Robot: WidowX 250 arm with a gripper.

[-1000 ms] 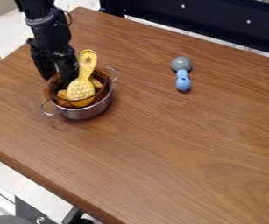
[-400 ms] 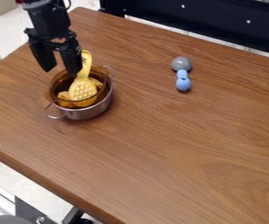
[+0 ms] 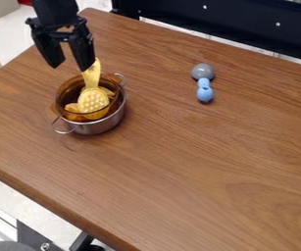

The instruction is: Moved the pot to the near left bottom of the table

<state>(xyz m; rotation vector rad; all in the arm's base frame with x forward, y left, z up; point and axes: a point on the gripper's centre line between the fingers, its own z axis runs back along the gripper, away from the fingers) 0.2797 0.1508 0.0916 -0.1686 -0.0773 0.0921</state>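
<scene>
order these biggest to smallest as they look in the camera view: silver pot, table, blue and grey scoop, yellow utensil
1. table, by far
2. silver pot
3. yellow utensil
4. blue and grey scoop

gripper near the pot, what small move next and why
Probably a small lift straight up: the gripper hangs open, one fingertip close to the handle of the yellow utensil, and the pot already stands on the left part of the table.

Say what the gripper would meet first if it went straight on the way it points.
Probably the handle of the yellow utensil, seen beside one fingertip of the gripper, or else the amber bowl in the metal pot; depth is unclear from this angle.
</scene>
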